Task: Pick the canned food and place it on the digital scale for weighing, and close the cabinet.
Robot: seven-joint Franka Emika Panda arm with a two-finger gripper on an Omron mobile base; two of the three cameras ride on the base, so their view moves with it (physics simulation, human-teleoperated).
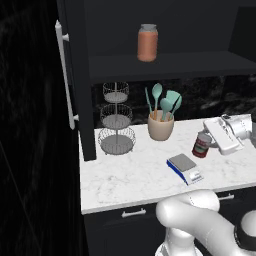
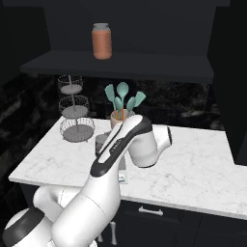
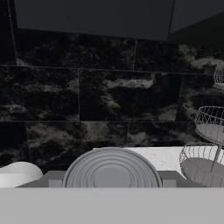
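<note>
The canned food [image 1: 201, 146], a short red can with a white-patched label, is at the right of the marble counter [image 1: 130, 175], just behind and to the right of the digital scale [image 1: 185, 168]. My gripper [image 1: 206, 140] reaches in from the right, lying level, and is shut on the can. In the hand view the can's ribbed silver top [image 3: 110, 168] sits between my fingers [image 3: 51, 180]. The black cabinet stands open, its left door [image 1: 75, 75] swung out with its bar handle [image 1: 62, 70]. The dark shelf [image 1: 165, 62] is exposed.
An orange-pink jar [image 1: 147, 42] with a grey lid stands on the cabinet shelf [image 2: 120, 65]. A three-tier wire rack [image 1: 116, 122] and a beige crock of teal utensils [image 1: 161, 117] stand at the back of the counter. A drawer with a small handle [image 1: 133, 213] is below.
</note>
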